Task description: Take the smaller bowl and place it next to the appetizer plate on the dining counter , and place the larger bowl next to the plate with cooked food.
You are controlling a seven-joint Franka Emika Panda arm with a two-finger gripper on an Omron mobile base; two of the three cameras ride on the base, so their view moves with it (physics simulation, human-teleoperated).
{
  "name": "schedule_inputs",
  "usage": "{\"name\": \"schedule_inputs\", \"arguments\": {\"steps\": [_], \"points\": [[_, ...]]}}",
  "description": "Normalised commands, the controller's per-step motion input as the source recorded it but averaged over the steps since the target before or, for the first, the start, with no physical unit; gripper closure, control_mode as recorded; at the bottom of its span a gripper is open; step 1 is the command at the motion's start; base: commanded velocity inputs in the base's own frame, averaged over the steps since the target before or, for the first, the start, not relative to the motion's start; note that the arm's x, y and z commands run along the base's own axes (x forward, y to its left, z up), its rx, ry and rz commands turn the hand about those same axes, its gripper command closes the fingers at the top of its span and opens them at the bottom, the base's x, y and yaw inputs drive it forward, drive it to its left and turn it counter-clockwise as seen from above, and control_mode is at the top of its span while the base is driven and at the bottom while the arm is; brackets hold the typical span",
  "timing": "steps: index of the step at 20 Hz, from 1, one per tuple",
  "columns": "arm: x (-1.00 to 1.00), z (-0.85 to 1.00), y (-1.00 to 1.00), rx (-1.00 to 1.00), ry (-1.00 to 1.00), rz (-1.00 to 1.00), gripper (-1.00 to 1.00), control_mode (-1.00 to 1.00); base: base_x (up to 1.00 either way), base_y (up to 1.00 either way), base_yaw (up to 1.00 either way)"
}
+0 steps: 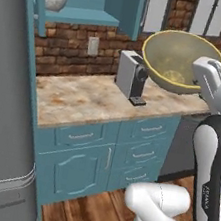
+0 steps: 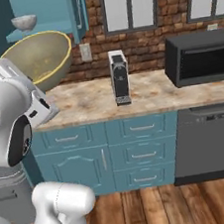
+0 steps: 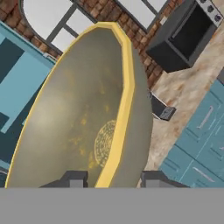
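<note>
Above the marbled wall counter (image 2: 146,92), brick backsplash (image 2: 145,42) behind blue cabinets (image 2: 110,156).

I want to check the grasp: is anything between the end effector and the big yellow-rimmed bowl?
Nothing visible is. The end effector already grips the larger bowl with its fingers astride the yellow rim, holding it tilted in the air above the wall counter.
</note>
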Motion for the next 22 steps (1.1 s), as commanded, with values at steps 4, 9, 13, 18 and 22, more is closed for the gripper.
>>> {"name": "schedule_inputs", "arguments": {"steps": [4, 9, 13, 18, 22], "points": [[0.0, 0.0, 0.0, 0.0, 0.0, 0.0, 1.0, 1.0, -0.31, -0.06, -0.56], [0.0, 0.0, 0.0, 0.0, 0.0, 0.0, 1.0, 1.0, -0.39, -0.12, -0.6], [0.0, 0.0, 0.0, 0.0, 0.0, 0.0, 1.0, 1.0, -0.33, -0.11, -0.65], [0.0, 0.0, 0.0, 0.0, 0.0, 0.0, 1.0, 1.0, -0.28, -0.03, -0.68], [0.0, 0.0, 0.0, 0.0, 0.0, 0.0, 1.0, 1.0, -0.29, -0.01, -0.68]]}}
